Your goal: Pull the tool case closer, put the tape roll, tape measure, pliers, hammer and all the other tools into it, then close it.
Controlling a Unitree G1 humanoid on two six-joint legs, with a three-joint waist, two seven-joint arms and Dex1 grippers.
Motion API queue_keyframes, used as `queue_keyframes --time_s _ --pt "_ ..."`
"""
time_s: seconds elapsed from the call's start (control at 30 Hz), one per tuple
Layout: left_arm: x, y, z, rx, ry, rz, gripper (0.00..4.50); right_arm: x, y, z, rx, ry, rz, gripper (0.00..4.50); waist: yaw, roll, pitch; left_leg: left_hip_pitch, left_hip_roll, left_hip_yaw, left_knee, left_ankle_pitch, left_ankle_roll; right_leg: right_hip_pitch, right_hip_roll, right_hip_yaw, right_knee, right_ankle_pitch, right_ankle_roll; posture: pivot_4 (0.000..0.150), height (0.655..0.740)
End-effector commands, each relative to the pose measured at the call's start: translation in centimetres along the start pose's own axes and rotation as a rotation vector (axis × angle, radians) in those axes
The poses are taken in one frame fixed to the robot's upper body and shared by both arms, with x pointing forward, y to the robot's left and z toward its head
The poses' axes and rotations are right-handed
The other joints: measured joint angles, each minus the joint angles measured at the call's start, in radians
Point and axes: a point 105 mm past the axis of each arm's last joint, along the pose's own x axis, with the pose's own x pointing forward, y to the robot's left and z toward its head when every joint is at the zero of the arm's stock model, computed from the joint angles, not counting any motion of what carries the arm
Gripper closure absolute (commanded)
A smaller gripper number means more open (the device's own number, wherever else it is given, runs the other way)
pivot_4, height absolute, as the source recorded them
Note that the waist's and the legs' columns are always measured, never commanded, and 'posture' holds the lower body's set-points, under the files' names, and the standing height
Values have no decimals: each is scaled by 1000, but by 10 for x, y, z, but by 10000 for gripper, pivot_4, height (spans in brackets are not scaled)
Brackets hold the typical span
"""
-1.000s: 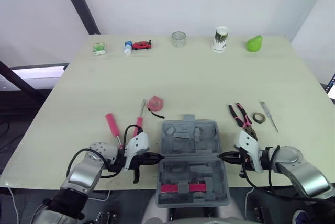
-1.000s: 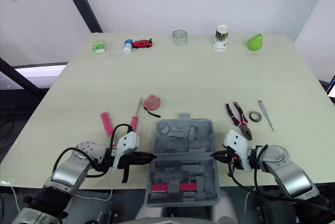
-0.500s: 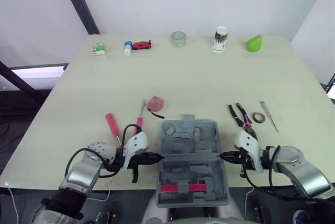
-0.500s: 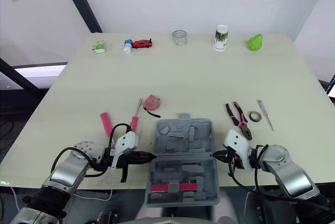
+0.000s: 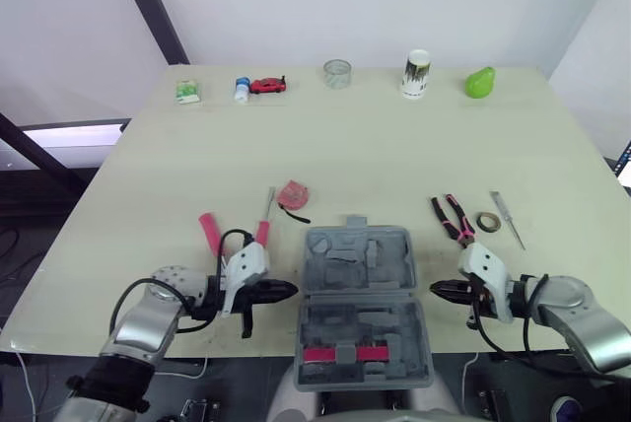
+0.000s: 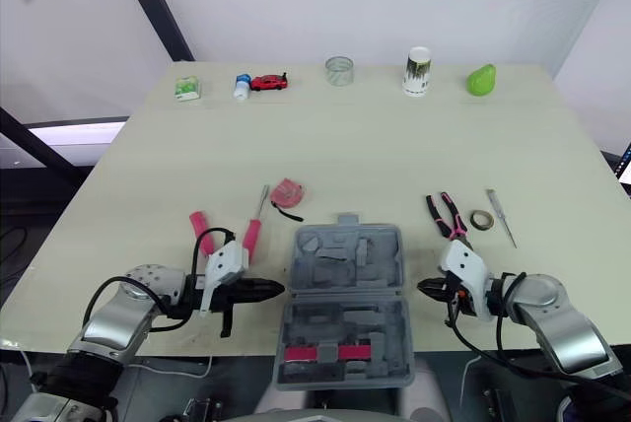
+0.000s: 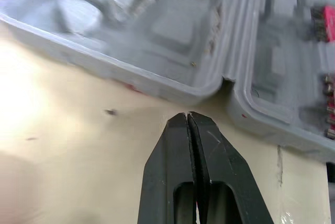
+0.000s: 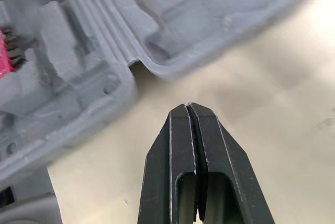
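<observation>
The grey tool case (image 5: pixel 360 299) lies open at the table's near edge, its near half overhanging and holding a pink bit strip (image 5: pixel 342 354). My left gripper (image 5: pixel 288 290) is shut and sits just left of the case's hinge (image 7: pixel 226 80), a small gap away. Just right of the hinge, my right gripper (image 5: pixel 435 291) is shut as well. Pink pliers (image 5: pixel 453 221), a tape roll (image 5: pixel 486 222) and a thin metal tool (image 5: pixel 507 219) lie right of the case. A pink tape measure (image 5: pixel 292 194), a screwdriver (image 5: pixel 264 224) and a pink-handled tool (image 5: pixel 210 234) lie to its left.
Along the far edge stand a green box (image 5: pixel 186 92), a small bottle (image 5: pixel 241 89), a red toy car (image 5: pixel 267 85), a glass (image 5: pixel 337 73), a white can (image 5: pixel 415 73) and a green pear (image 5: pixel 480 82). The table's middle is bare wood.
Both grippers have drawn back outward from the case's sides, the left one leftward and the right one rightward. The case has stayed in place.
</observation>
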Motion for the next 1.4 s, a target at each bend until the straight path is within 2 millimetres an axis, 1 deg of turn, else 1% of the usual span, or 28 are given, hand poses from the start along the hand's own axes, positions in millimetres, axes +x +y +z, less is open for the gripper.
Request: queue_keyframes --time_s 0.03,0.1,0.17,0.2,0.23,0.3,0.4,0.43,0.5,0.53,0.57,0.6,0.63,0.67,0.73,0.77,0.8,0.83,0.87,0.93,0.97,1.07,1.2,1.27,1.37,1.4 --pt "-22 9 18 12 -71 87 44065 -19 -18 14 -75 -103 -135 45000 -1 0 0 0 0 0 0 0 0 0 0 0 0 0 0 1500 7400" --pt "-47 18 27 -11 -150 188 44065 -41 -34 14 -47 -207 -273 45000 -2 0 0 0 0 0 0 0 0 0 0 0 0 0 0 1500 7400" --pt "-64 23 29 -34 -191 257 44065 -57 -41 9 -37 -243 -342 45000 -2 0 0 0 1 0 0 0 0 0 0 0 0 0 0 1500 7400" --pt "-76 28 28 -50 -205 311 44065 -67 -44 4 -29 -255 -385 45000 -2 0 0 0 1 0 0 0 0 0 0 0 0 0 0 1500 7400" --pt "-88 31 26 -67 -216 364 44065 -77 -47 0 -10 -272 -427 45000 -2 0 0 1 1 0 0 0 0 0 0 0 0 0 0 1500 7400" --pt "-103 34 22 -85 -229 431 44065 -92 -50 -7 20 -294 -484 45000 -2 0 0 2 1 0 0 0 0 2 -1 0 0 0 0 1500 7400" --pt "-141 37 8 -116 -261 587 44065 -130 -55 -32 65 -290 -626 45000 -2 0 0 2 1 1 -1 0 0 2 -1 1 0 0 0 1500 7400" --pt "-150 38 4 -135 -277 634 44065 -140 -54 -38 80 -292 -653 45000 -1 0 0 3 1 2 -1 0 0 2 -1 1 -1 0 0 1500 7400" --pt "-164 37 -4 -173 -294 704 44065 -156 -51 -44 116 -336 -696 45000 0 0 0 3 1 2 -1 0 0 2 -1 1 -1 0 0 1500 7400" --pt "-173 33 -13 -194 -285 735 38919 -166 -49 -48 135 -355 -721 45000 -1 0 0 3 1 2 -1 0 0 2 -1 1 -1 0 0 1500 7400" --pt "-179 31 -19 -207 -277 753 36183 -172 -48 -50 145 -365 -738 45000 -2 0 0 3 1 2 -1 0 0 2 -1 1 -1 0 0 1500 7400" --pt "-186 24 -31 -230 -251 769 31888 -180 -45 -55 151 -364 -748 45000 -5 0 0 4 1 2 -1 0 0 2 -1 1 -1 0 0 1500 7400" --pt "-190 19 -38 -243 -233 778 27019 -184 -43 -58 153 -362 -751 39827 -7 -1 0 4 1 3 -2 0 0 3 -1 2 -1 0 0 1500 7400" --pt "-194 12 -47 -264 -212 784 20848 -190 -42 -62 160 -359 -762 34881 -8 -1 -1 5 1 4 -3 0 0 3 -1 3 -1 0 0 1500 7400" --pt "-205 -3 -63 -287 -155 791 13844 -203 -40 -71 177 -356 -782 27037 -7 -2 -1 6 1 4 -3 0 0 2 -1 3 -1 0 0 1500 7400" --pt "-210 -9 -68 -294 -135 798 10353 -209 -38 -74 183 -350 -788 23664 -6 -2 -1 6 1 4 -3 0 0 2 -1 3 -1 0 0 1500 7400" --pt "-216 -15 -72 -298 -122 804 7827 -215 -34 -80 193 -342 -787 21141 -5 -2 -1 6 1 5 -3 0 0 2 -2 4 -1 -1 -1 1500 7400" --pt "-222 -19 -75 -301 -117 808 2173 -218 -30 -84 204 -337 -784 15341 -3 -3 -2 6 1 5 -3 0 0 2 -2 4 -1 -2 -3 1500 7400" --pt "-225 -23 -77 -302 -114 810 0 -221 -26 -88 211 -331 -781 10578 -1 -4 -2 6 1 5 -3 0 0 2 -3 4 -1 -2 -4 1500 7400" --pt "-227 -25 -78 -300 -113 810 0 -224 -23 -92 215 -321 -778 2253 5 -5 -3 6 1 4 -3 0 0 2 -7 3 -2 -3 -4 1500 7400" --pt "-227 -26 -78 -299 -114 807 0 -225 -22 -96 216 -308 -778 473 7 -5 -3 6 2 4 -3 0 0 3 -8 3 -2 -3 -4 1500 7400" --pt "-224 -26 -76 -294 -123 796 0 -228 -21 -103 222 -293 -785 473 10 -5 -4 6 1 4 -3 0 0 3 -9 4 -2 -3 -5 1500 7400" --pt "-220 -27 -75 -290 -138 775 0 -225 -24 -104 215 -291 -777 473 6 -4 -4 6 1 4 -3 0 0 3 -9 6 -2 -3 -5 1500 7400" --pt "-216 -28 -71 -284 -157 747 0 -221 -25 -103 204 -257 -751 473 1 -4 -4 6 2 4 -3 0 0 3 -10 6 -2 -3 -5 1500 7400" --pt "-201 -24 -56 -241 -178 692 0 -210 -26 -90 171 -234 -666 473 0 -3 -4 6 2 4 -3 0 0 3 -10 7 -2 -3 -5 1500 7400" --pt "-193 -24 -48 -213 -190 656 0 -208 -30 -85 151 -209 -655 473 0 -3 -4 6 2 4 -3 0 0 3 -11 7 -2 -3 -5 1500 7400"
